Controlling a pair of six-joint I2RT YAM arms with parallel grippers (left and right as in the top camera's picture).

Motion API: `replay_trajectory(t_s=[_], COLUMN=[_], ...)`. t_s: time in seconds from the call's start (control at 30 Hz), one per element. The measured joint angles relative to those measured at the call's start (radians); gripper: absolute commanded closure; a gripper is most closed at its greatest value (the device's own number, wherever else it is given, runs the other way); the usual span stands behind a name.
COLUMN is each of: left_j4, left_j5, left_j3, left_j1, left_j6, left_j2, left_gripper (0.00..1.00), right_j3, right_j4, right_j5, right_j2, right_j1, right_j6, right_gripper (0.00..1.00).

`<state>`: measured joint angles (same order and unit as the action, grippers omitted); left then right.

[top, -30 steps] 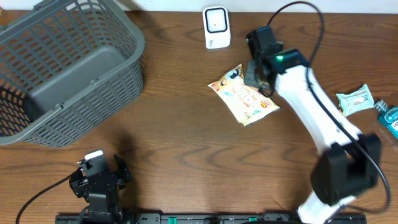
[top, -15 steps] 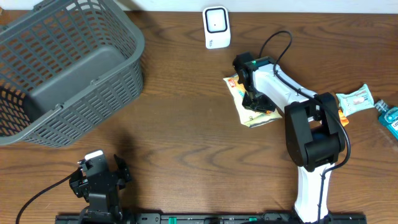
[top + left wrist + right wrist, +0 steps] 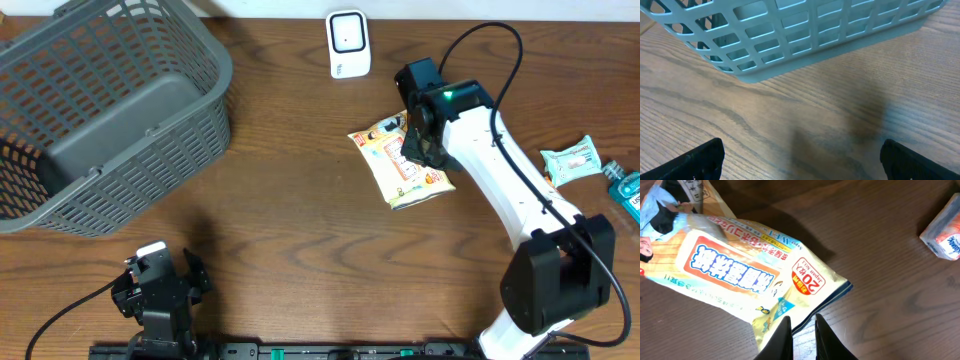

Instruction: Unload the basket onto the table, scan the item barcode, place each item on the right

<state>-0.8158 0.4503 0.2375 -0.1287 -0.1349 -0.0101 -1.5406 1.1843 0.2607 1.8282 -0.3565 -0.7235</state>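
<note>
The item, a yellow and white snack packet, lies flat on the wooden table right of centre. My right gripper hangs just over its right edge. Its jaws stand a narrow gap apart, with the packet's blue-edged corner and bare table showing between the tips. The white barcode scanner stands at the back, up and left of the packet. At the front left, my left gripper is wide open with only table between its fingers.
A large grey plastic basket fills the back left. A small green and white pack and a blue item lie at the right edge. The right arm's cable loops above the packet.
The right arm swung in over the packet and back out, shifting the packet slightly. Its jaws have parted a little from fully shut. The left arm has not moved.
</note>
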Motion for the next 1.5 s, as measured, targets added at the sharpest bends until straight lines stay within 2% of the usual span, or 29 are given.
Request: replay_trajectory(t_s=[0.37,0.5,0.53,0.7,0.73,0.77,0.8,1.07,1.5], left_j4=[0.0,0.0,0.0,0.0,0.0,0.0,0.0,0.0,0.0], left_j5=[0.0,0.0,0.0,0.0,0.0,0.0,0.0,0.0,0.0], left_j3=[0.0,0.0,0.0,0.0,0.0,0.0,0.0,0.0,0.0], left_j1=[0.0,0.0,0.0,0.0,0.0,0.0,0.0,0.0,0.0], left_j6=[0.0,0.0,0.0,0.0,0.0,0.0,0.0,0.0,0.0], left_j2=[0.0,0.0,0.0,0.0,0.0,0.0,0.0,0.0,0.0], left_gripper=[0.0,0.0,0.0,0.0,0.0,0.0,0.0,0.0,0.0], right_j3=[0.276,0.275,0.261,0.13,0.1,0.078,0.05,0.032,0.062], right_j4=[-0.146,-0.124,-0.107,-0.066,-0.066,-0.067,-0.07,-0.16,-0.312], right_j5=[-0.002,-0.004,-0.006,-0.077,-0.101,-0.121,-0.154,-0.161,-0.13], right_j2=[0.113,0.114,0.114,0.114,0.114,0.113,0.11,0.105,0.105], right_j1=[0.0,0.0,0.0,0.0,0.0,0.0,0.0,0.0,0.0], right_j6=[-0.123,-0.125,-0.119,-0.005,0.035,0.064,0.115,0.258,0.393], right_gripper=[0.98,0.99,0.94,0.51,0.22,0.08,0.01,0.01,0.01])
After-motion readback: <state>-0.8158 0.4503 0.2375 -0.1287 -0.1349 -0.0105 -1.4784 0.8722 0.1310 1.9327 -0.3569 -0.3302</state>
